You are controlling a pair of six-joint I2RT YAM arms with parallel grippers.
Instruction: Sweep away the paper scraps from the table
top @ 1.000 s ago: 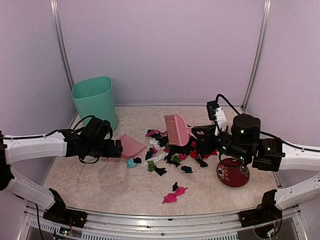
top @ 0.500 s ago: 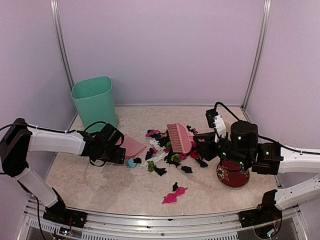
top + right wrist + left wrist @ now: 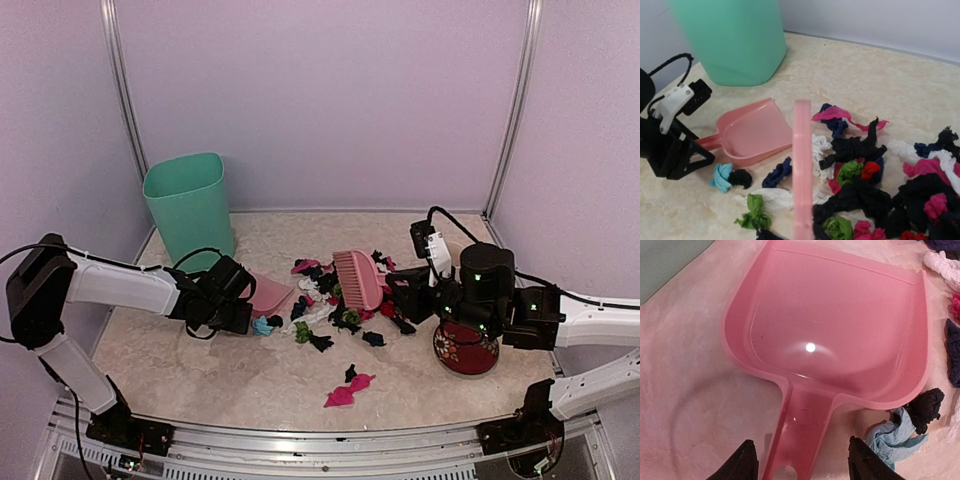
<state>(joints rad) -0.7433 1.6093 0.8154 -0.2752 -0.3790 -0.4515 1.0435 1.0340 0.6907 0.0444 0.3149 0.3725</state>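
No words, labels, brand marks or numbers can be read in any view. The pink dustpan [image 3: 830, 340], pink brush [image 3: 357, 278] and green bin [image 3: 188, 205] are plain, and the red bowl [image 3: 465, 348] shows only a flower pattern.

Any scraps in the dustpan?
No: the left wrist view shows the dustpan bare inside, with the scraps lying outside it on the table.

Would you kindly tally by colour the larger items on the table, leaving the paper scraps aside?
Pink: 2, pink plastic dustpan and pink comb-like plastic brush
Green: 1, mint-green plastic bin
Red: 1, red flower-patterned round pot
Total: 4
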